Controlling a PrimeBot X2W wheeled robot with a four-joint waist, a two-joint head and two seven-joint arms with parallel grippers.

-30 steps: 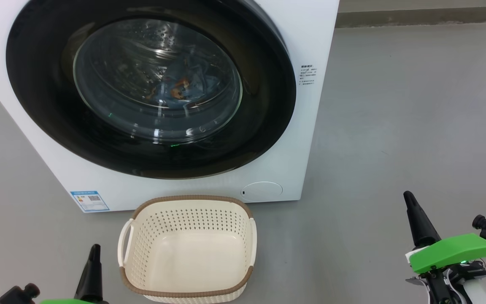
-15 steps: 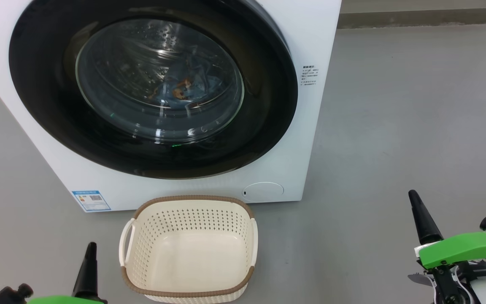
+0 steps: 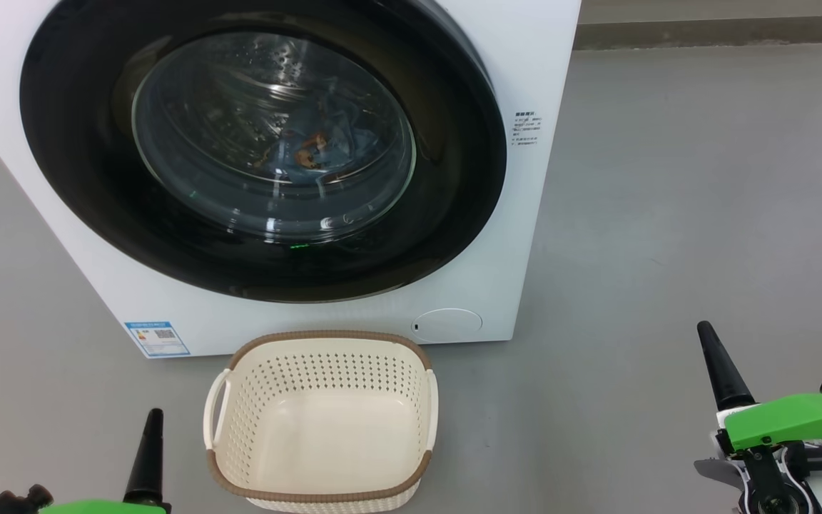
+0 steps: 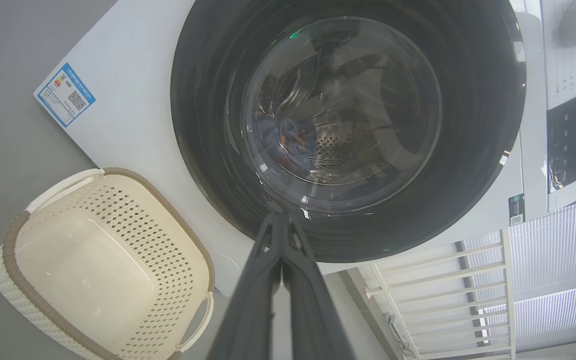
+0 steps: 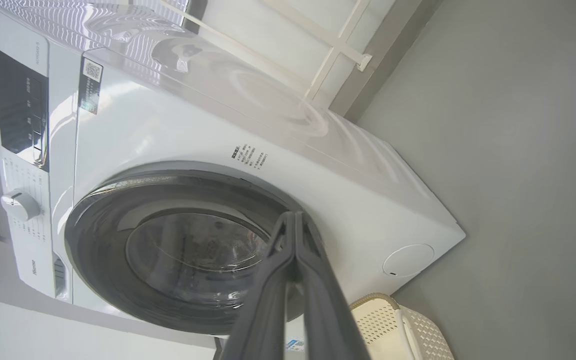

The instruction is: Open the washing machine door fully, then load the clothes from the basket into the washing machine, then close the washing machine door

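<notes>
**Apparently done: door shut, load inside, both claws standing off**

Here we go from the biggest thing down. The washing machine (image 3: 536,64) stands on the grey floor (image 3: 668,214) ahead of us, its front taking up the upper left of the head view. Its door (image 3: 447,214) lies flat against that front. We see no gap round the black ring, so we judge it closed. The basket (image 3: 325,334) sits on the floor just in front of the machine, below the door's lower edge. Its long axis runs left to right across us, and it is empty. The clothes (image 3: 311,153) show through the glass as a blue and orange heap low in the drum.

The left claw (image 3: 155,420) is clenched on nothing, its tip pointing forward, just left of the basket. The right claw (image 3: 705,333) is likewise clenched and empty, well out to the right, beyond the machine's right-hand corner.

The relation that matters is where the door lies from each claw. It is ahead and to the right of the left claw, and ahead and far to the left of the right one. We judge the left arm the nearer, should a final press on the ring be wanted. Otherwise all three steps look finished.
</notes>
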